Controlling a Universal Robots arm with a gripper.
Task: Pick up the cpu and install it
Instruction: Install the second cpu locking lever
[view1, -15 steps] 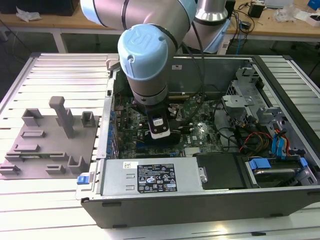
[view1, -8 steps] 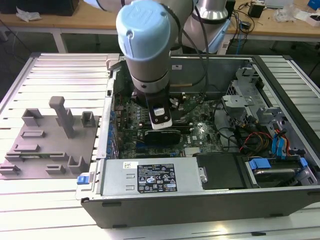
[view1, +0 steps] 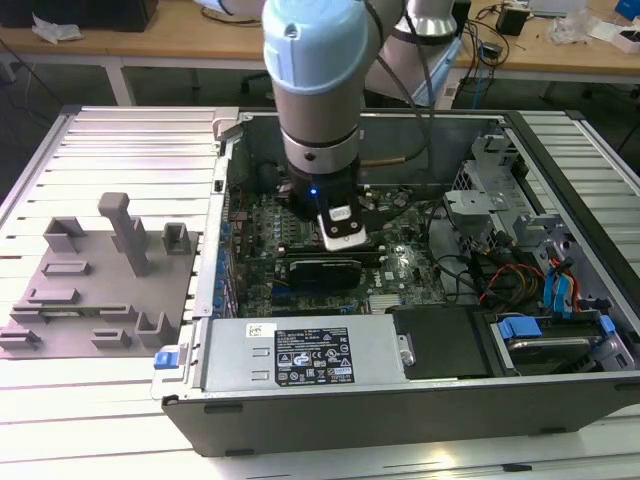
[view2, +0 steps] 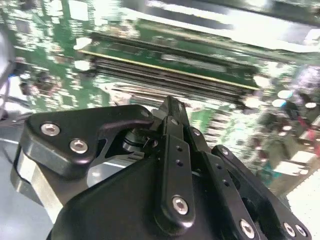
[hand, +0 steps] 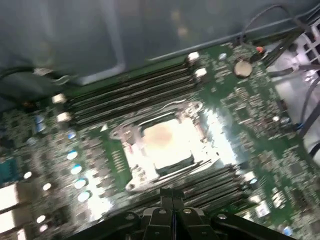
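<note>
exterior view: arm (view1: 318, 90) is seen lowered into the open computer case (view1: 400, 400), over the motherboard (view1: 300, 225).
second wrist view: gripper (view2: 170, 107) fingers are pinched together, nothing grasped.
first wrist view: cpu (hand: 162, 142), a pale shiny square, is seated in the socket (hand: 131, 155) just beyond the fingertips.

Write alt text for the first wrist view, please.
A silvery cpu sits in its socket frame on a green motherboard, seen from above. The black gripper hangs just over the memory slots.

A ribbed pale metal table (view1: 120, 140) fills the foreground, with long light wooden workbenches (view1: 150, 40) cluttered behind it.
</note>
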